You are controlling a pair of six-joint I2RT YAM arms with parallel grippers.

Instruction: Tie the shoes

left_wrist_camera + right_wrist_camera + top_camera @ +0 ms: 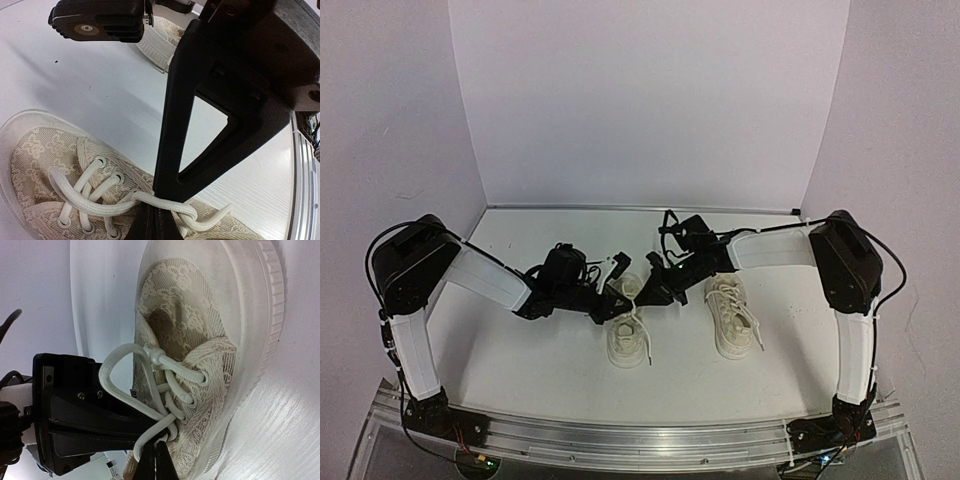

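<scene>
Tabletop (550, 375): lace (100, 208) within left pincer (151, 220)

The left fingers (175, 100) are matt black plastic, smooth with a faint grain; the right fingers (148, 466) show the same dull black. Under the left fingers the shoe (40, 155) has a cream cloth upper, woven in a raised lacy pattern, rough-looking. The lace (100, 206) at their tips is white woven cord, finely ribbed, matt. Beside the right fingers the sole (270, 295) is smooth off-white rubber with a soft sheen and a ridged rim. Beyond it the tabletop (285, 430) is white, semi-glossy, with fine wood-like grain lines.
</scene>
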